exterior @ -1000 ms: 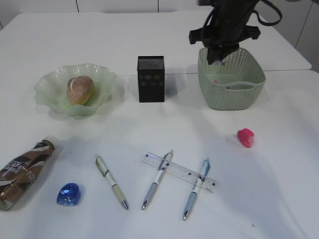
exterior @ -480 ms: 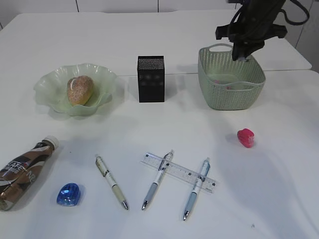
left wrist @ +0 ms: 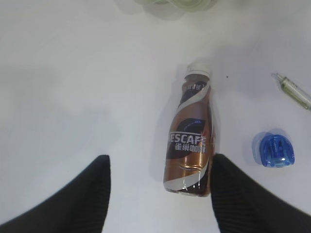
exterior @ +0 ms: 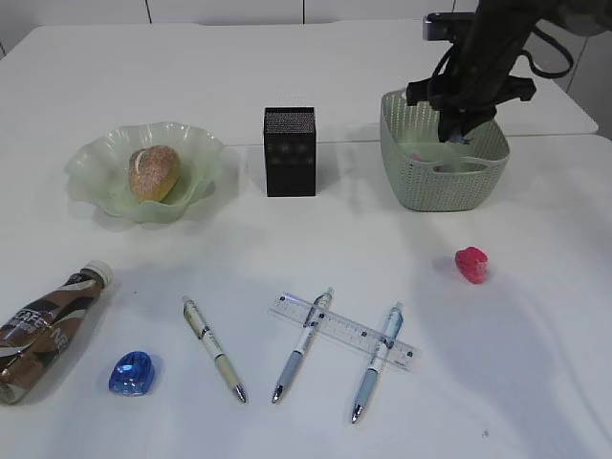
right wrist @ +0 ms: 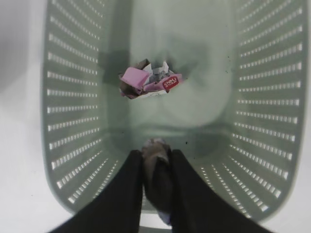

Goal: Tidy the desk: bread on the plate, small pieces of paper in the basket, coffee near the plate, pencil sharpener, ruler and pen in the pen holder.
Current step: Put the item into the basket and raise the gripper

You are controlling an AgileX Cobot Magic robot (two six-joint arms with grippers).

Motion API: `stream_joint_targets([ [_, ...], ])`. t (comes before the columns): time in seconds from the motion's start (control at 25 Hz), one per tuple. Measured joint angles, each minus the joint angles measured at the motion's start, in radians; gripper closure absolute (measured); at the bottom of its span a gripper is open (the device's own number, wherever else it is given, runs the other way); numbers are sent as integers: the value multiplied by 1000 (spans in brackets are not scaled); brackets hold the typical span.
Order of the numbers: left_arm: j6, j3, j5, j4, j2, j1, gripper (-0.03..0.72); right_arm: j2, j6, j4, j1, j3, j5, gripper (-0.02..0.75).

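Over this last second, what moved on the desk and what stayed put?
Only the right arm moved: its gripper swung from the basket's back-left rim toward the right, then dipped lower over the inside. It stays shut on a small scrap; nothing was let go. The bread, coffee bottle, pens, ruler and both sharpeners lie unchanged.

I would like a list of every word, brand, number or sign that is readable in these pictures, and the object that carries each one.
"NESCAFE": on the label of the coffee bottle, seen from the left wrist.
Chinese characters below that brand name: "雀巢咖啡".
White print on the red part of a paper scrap in the basket: too blurred to read.
Marks on the ruler: too small to read.
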Motion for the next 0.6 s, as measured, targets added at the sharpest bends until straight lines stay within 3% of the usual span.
stream_joint_targets([
  [0.12, 0, 0, 0, 0, 0, 0, 238, 2, 0, 0, 0, 0, -16, 558],
  [0.28, 0, 0, 0, 0, 0, 0, 240, 2, 0, 0, 0, 0, -44, 382],
  [0.44, 0, 0, 0, 0, 0, 0, 240, 2, 0, 0, 0, 0, -51, 273],
  [0.6, 0, 0, 0, 0, 0, 0, 241, 2, -1, 0, 0, 0, -51, 231],
])
